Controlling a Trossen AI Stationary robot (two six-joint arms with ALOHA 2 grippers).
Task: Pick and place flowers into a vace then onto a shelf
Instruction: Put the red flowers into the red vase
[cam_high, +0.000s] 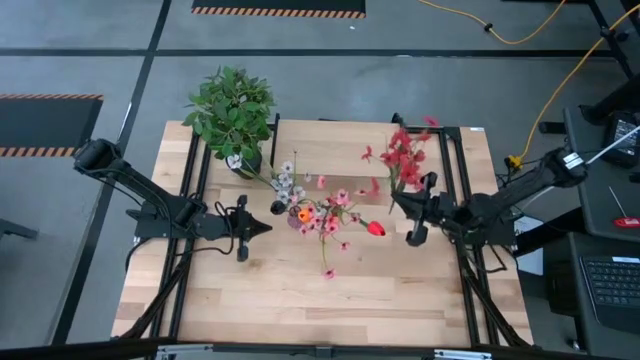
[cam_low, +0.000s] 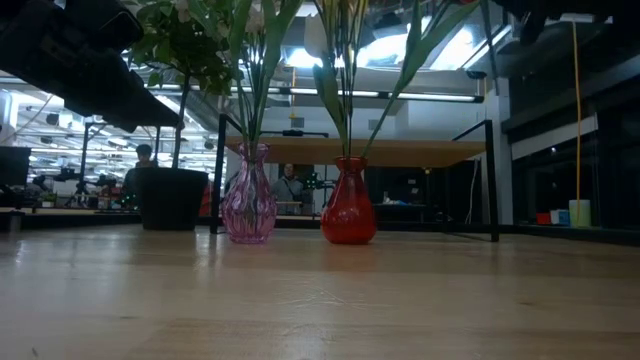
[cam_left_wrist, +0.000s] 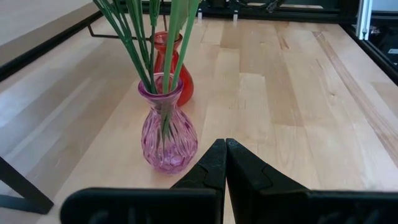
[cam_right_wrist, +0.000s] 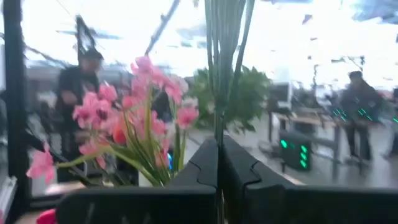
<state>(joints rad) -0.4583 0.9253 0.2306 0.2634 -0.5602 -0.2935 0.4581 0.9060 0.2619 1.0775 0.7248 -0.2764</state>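
Note:
A pink glass vase (cam_left_wrist: 168, 134) and a red vase (cam_low: 348, 205) stand on the table, both with green stems rising from their necks. Pink and white flowers (cam_high: 328, 215) spread above the pink vase. My right gripper (cam_high: 397, 203) is shut on the stems of red flowers (cam_high: 405, 155), just right of the red vase (cam_high: 376, 228). My left gripper (cam_high: 266, 227) is shut and empty, just left of the pink vase. The shelf (cam_low: 420, 152) stands behind the vases on black legs. My right gripper pinches a bunch of thin green stems (cam_right_wrist: 217, 127) between its two fingers, coming level from the table's right and lying across them. The stems run up out of the wrist view, with the red blooms (cam_high: 408, 150) tilted toward the far edge. Their lower ends are hidden.
A bushy green plant in a black pot (cam_high: 232, 105) stands at the far left of the table. Bare tabletop (cam_high: 320, 300) lies toward the near edge. People and desks show in the room beyond the table.

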